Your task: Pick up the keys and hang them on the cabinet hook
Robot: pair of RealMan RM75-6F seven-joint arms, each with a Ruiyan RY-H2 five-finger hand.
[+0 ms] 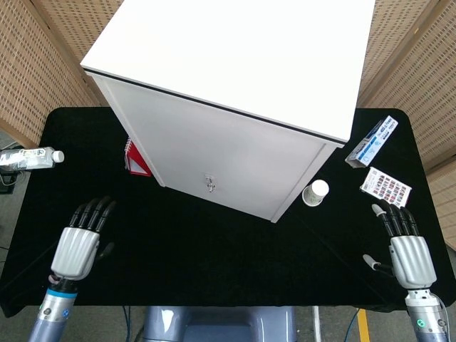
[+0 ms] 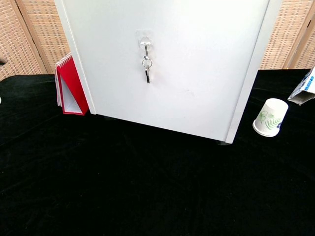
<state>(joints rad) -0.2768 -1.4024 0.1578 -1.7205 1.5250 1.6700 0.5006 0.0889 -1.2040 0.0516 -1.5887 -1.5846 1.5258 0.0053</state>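
The keys (image 2: 146, 70) are hanging on the hook (image 2: 144, 41) on the front face of the cabinet (image 1: 235, 135), dangling straight down from their ring with nothing touching them. So the job is looking done from where I'm standing.

The left robot hand (image 1: 80, 239) is held above the desk (image 2: 147, 187), well out in front of the cabinet and off toward its left corner, fingers apart and stretched forward, holding nothing. The right robot hand (image 1: 406, 246) is resting off past the cabinet's right corner, fingers apart too, empty.

A red notepad (image 2: 69, 91) is leaning against the cabinet's left side, and a paper cup (image 2: 268, 117) is standing upside down just off its right corner. A bottle (image 1: 30, 157) is lying far out left of the cabinet; a blue box (image 1: 372, 140) and a printed card (image 1: 385, 184) are lying out to the right.

If those keys needed handling again, I'd say they're light, hard, small metal, prone to swing and slip. The ring at the top looks like the place to pinch, since the blades hang loose below it.
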